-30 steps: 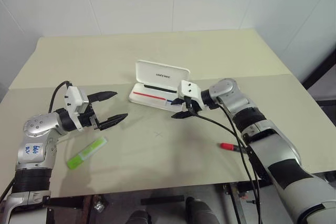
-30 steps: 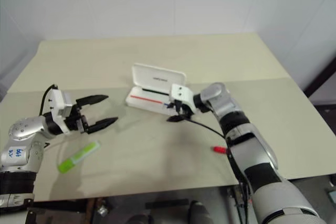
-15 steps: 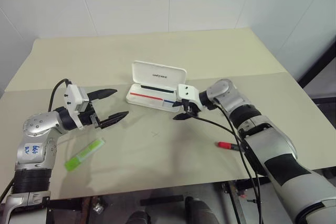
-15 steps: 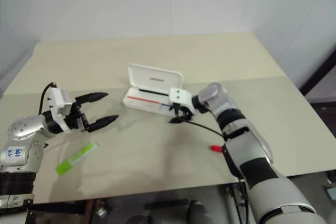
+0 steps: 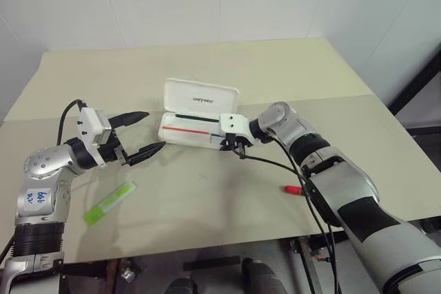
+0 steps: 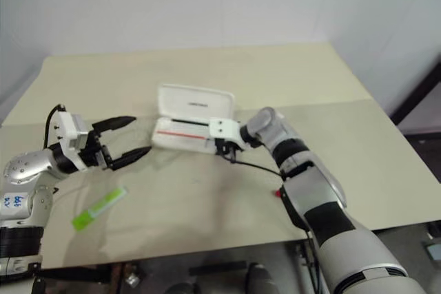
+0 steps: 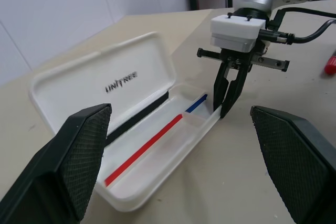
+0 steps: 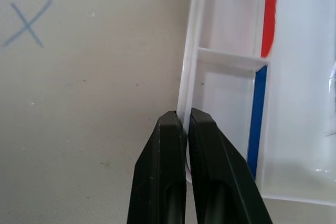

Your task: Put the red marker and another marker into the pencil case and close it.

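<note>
The white pencil case (image 5: 198, 98) lies open mid-table, lid raised, with a red and blue stripe in its tray (image 7: 157, 140). My right gripper (image 5: 233, 148) is shut on the tray's front wall at its right end; the thin white wall runs in between the black fingers (image 8: 168, 145). The left wrist view shows that gripper (image 7: 227, 109) pinching the same corner. To the case's left my left gripper (image 5: 153, 130) hovers open and empty, pointing at the case. A lime-green highlighter (image 5: 110, 203) lies near the front left. Partly behind my right arm, the red marker (image 5: 293, 189) lies on the table.
A black cable (image 5: 275, 163) trails from my right wrist across the table toward the front edge. A blue X (image 8: 27, 22) is drawn on the beige tabletop (image 5: 207, 197) just in front of the case. White walls stand behind the table.
My right gripper has gone from open to shut, moving a little left and down onto the case's front wall. The left gripper stays open in place. The camera view has shifted slightly.
</note>
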Action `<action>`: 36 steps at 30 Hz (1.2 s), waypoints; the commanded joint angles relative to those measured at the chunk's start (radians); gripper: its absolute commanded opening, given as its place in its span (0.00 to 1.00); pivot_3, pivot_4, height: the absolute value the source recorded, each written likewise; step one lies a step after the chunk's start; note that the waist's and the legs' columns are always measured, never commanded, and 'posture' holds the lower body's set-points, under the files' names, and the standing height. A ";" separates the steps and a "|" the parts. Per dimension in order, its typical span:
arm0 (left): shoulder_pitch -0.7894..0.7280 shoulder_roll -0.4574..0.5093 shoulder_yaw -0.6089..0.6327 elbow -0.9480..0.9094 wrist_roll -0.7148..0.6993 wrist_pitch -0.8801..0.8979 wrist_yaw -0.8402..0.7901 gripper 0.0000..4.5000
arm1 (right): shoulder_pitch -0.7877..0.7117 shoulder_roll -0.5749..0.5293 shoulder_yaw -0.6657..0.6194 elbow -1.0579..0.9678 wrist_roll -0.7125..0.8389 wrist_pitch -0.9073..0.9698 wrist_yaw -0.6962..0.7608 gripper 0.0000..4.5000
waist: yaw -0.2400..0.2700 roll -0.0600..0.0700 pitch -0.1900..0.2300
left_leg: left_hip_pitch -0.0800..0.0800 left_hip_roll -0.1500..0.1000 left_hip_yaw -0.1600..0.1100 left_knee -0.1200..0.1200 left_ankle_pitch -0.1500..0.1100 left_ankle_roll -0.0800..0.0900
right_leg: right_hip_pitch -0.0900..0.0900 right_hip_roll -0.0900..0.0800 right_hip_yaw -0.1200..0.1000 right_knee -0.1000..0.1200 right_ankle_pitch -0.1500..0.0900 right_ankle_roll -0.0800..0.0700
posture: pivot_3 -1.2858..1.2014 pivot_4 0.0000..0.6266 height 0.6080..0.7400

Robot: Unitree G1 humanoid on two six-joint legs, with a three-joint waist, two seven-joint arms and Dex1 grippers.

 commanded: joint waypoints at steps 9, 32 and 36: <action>-0.011 0.010 0.013 -0.025 -0.012 -0.006 -0.005 1.00 | 0.020 -0.092 -0.041 -0.080 0.046 -0.051 0.133 0.01 | -0.005 0.000 0.000 | -0.001 0.000 -0.001 -0.001 0.000 0.000 | 0.000 0.000 -0.001 -0.001 0.000 0.000 | 0.52 0.24 1.00; -0.002 -0.007 -0.019 0.008 -0.006 0.005 -0.034 1.00 | 0.648 -0.532 -0.037 -1.264 0.236 0.521 0.351 0.01 | 0.046 0.000 0.000 | -0.001 0.000 0.002 0.007 -0.005 0.005 | 0.001 -0.001 -0.004 0.000 0.000 0.000 | 0.52 0.24 1.00; -0.001 -0.011 -0.023 0.006 -0.007 0.005 -0.034 1.00 | 0.649 -0.557 -0.021 -1.247 0.221 0.488 0.335 0.01 | 0.046 0.000 0.000 | -0.001 0.000 0.002 0.009 -0.005 0.006 | 0.002 -0.001 -0.004 -0.001 0.000 -0.001 | 0.52 0.24 1.00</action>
